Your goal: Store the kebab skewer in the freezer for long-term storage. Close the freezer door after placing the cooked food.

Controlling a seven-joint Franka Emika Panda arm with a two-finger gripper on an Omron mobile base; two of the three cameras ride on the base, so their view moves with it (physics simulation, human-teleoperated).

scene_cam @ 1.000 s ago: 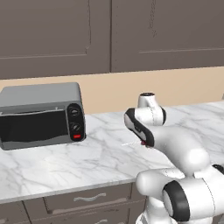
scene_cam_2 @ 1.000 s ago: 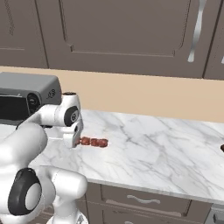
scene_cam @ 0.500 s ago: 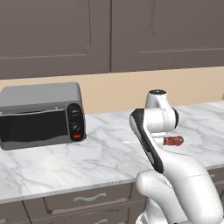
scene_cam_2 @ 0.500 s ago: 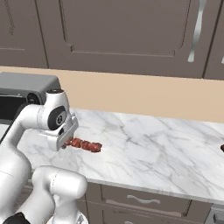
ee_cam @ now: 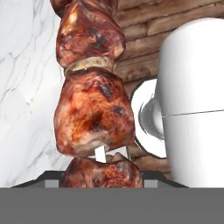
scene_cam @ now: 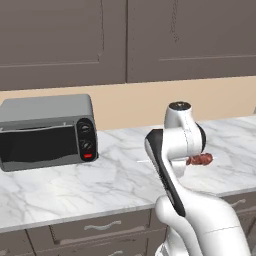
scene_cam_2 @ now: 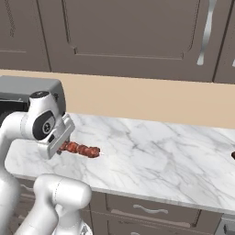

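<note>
My gripper (scene_cam_2: 61, 146) is shut on the kebab skewer (scene_cam_2: 82, 149), which it holds roughly level a little above the marble counter (scene_cam_2: 160, 156). Reddish-brown meat chunks stick out sideways from the hand (scene_cam: 201, 160), and a thin pale stick end shows on the other side. In the hand view the meat chunks (ee_cam: 94, 113) fill the middle, rising from between the finger tips. The freezer and its door are out of view.
A grey toaster oven (scene_cam: 47, 132) stands on the counter (scene_cam: 115, 180) at the left, also seen behind the arm (scene_cam_2: 27, 89). Brown wall cabinets hang above and drawers sit below the counter. A small dark object (scene_cam_2: 232, 156) lies at the far right edge.
The arm has swung and reared up nearer the base, with the hand turned. The skewer stays in the grip and now sticks out sideways clear of the arm.
</note>
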